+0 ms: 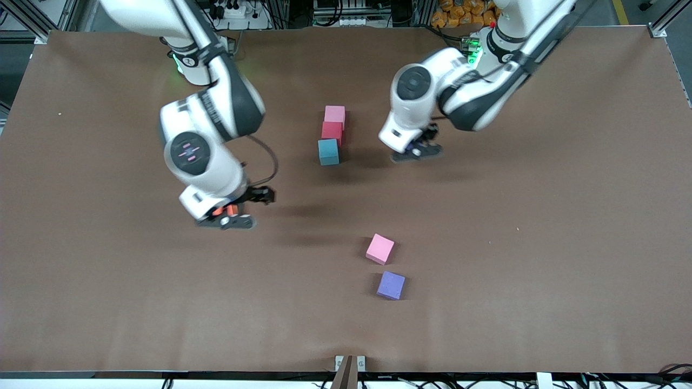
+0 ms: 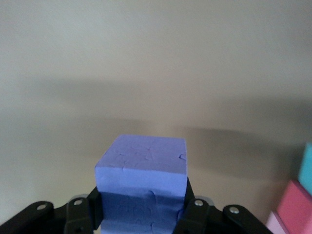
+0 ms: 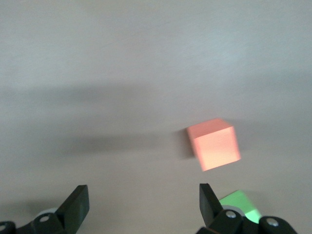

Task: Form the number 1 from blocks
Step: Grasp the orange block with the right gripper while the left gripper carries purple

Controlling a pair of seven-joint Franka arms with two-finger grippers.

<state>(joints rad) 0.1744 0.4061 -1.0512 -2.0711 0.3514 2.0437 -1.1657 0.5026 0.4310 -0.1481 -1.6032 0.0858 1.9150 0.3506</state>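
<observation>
A pink block, a red block and a light blue block lie touching in a column at mid-table. My left gripper hangs beside that column, toward the left arm's end, shut on a purple block. The column's blocks show at the edge of the left wrist view: light blue, red. My right gripper is open over bare table. Just past its fingertips lie an orange block and a green block, the green one partly hidden by a finger. Only a sliver of orange shows under the right hand.
A second pink block and a second purple block lie loose, nearer to the front camera than the column. The brown table stretches wide toward both arms' ends.
</observation>
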